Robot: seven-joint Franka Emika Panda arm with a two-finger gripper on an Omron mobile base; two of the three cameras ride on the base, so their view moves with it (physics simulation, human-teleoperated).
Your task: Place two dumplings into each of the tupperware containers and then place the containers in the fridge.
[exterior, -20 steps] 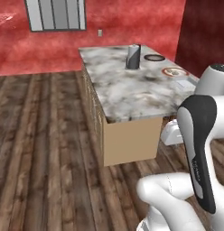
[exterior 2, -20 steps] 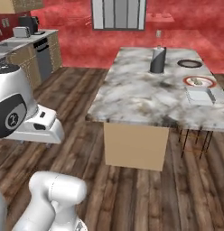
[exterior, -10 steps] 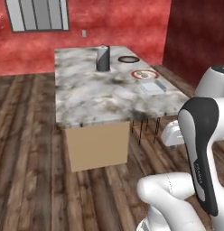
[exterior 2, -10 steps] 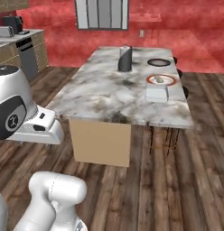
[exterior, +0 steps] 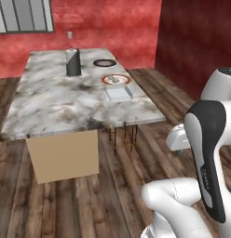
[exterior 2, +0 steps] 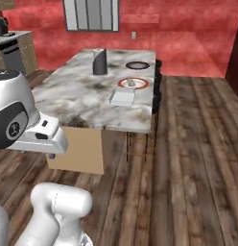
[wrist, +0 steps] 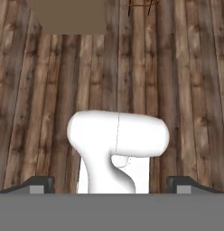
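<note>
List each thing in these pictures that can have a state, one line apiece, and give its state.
gripper: open, empty, pointed down at the wooden floor.
white tupperware container: on the marble island, open, looks empty.
red-rimmed plate: on the island, holding a small lump.
dark plate: on the island, contents too small to tell.
dark cylinder: standing upright.

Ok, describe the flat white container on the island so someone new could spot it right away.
Find the marble island standing on the wood floor. Near its right edge a dark plate, a red-rimmed plate and the white tupperware container line up, the container nearest the robot. It alone is rectangular and pale; both plates are round.
</note>
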